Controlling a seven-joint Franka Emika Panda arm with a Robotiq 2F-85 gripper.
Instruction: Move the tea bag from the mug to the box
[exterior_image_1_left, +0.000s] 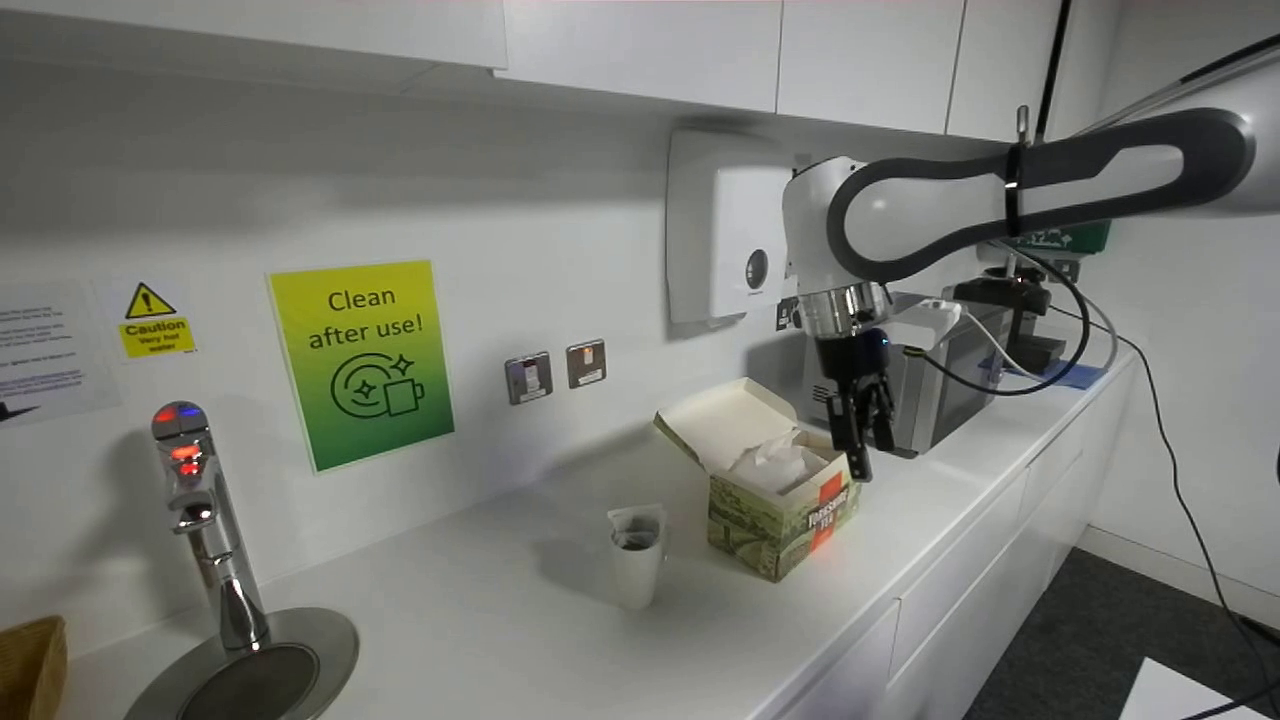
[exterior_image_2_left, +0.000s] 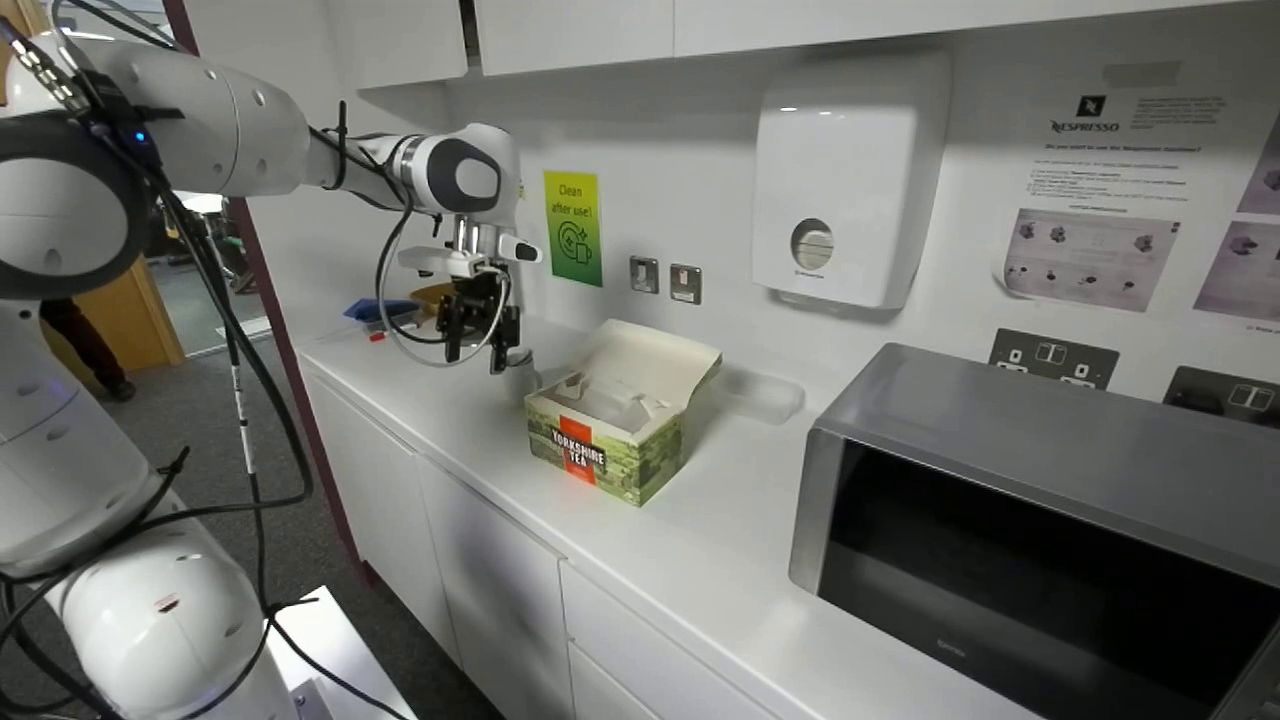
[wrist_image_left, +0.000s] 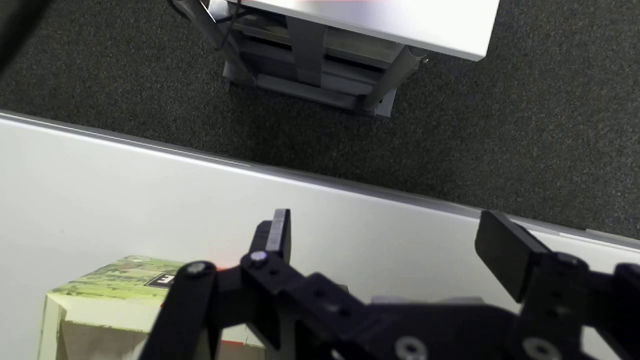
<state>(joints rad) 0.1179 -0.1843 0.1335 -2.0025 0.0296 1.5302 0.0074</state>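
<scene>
Across the wrist view's lower half, the gripper (wrist_image_left: 384, 232) has its fingers spread wide, holding nothing. In an exterior view, a white mug (exterior_image_1_left: 637, 580), pale tea bag (exterior_image_1_left: 638, 515) at its rim, stands at lower center, left of the tea box (exterior_image_1_left: 765, 528).

Open worktop (exterior_image_1_left: 686, 575) separates mug (exterior_image_1_left: 637, 578) and box (exterior_image_1_left: 770, 530); the box gapes upward, its raised lid (exterior_image_2_left: 655, 372) barring the wall (exterior_image_1_left: 560, 230) side, the microwave (exterior_image_2_left: 1020, 520) standing beyond.

We observe the arm (exterior_image_1_left: 935, 205) extended, the wrist (exterior_image_1_left: 838, 310) bent downward, and the claw (wrist_image_left: 391, 240) pointing down, its fingers (wrist_image_left: 507, 252) apart.
</scene>
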